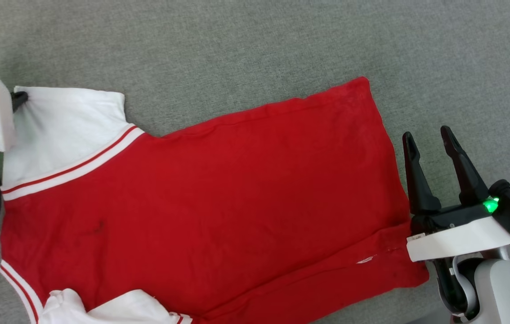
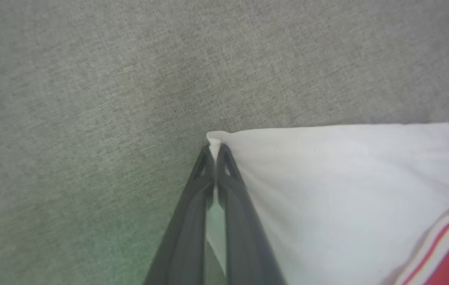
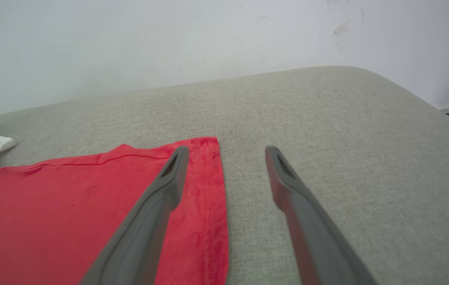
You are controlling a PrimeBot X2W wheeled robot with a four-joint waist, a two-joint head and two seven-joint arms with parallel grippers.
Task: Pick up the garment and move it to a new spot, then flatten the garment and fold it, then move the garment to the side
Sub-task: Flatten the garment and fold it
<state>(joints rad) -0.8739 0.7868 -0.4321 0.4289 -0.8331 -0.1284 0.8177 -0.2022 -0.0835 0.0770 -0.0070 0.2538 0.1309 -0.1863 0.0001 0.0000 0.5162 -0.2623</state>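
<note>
Garment (image 1: 219,193) lies spread across the grey cushion (image 1: 237,45), left gripper (image 2: 213,152) pinched tight on the white sleeve (image 2: 327,178) corner, likely to tug it flat, while right gripper (image 1: 428,135) hovers wide apart, empty, beside the hem.

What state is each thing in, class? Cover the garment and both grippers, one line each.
Garment: spread out, unfolded, near sleeve crumpled.
Left gripper: shut on the far sleeve at its corner.
Right gripper: open, holding nothing, beside the hem.
</note>
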